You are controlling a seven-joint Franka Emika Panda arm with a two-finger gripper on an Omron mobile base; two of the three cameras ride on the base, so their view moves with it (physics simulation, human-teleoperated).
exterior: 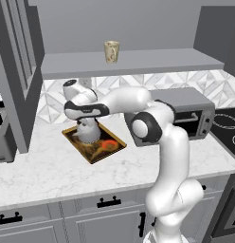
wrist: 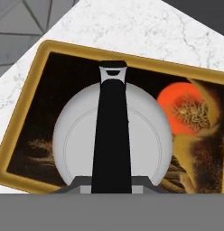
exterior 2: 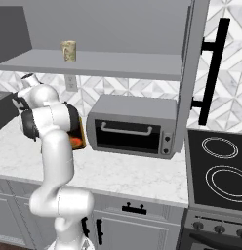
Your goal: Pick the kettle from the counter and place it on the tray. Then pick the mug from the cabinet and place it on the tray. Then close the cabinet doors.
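Over the tray's (wrist: 28,106) left half, the end effector (exterior: 85,124) is clamped on the kettle's (wrist: 145,135) handle, apparently to set it down inside the rim.

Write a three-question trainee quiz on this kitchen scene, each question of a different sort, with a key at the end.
1. True or false: the kettle is over the tray.
2. Where does the mug stand? A) on the tray B) on the cabinet shelf C) on the toaster oven
3. Fill in: the gripper is above the ____.

Key:
1. True. The hand view shows the kettle within the tray's rim.
2. B. It stands upright on the open shelf; the cabinet door is swung open.
3. Kettle. The jaws grip its handle.
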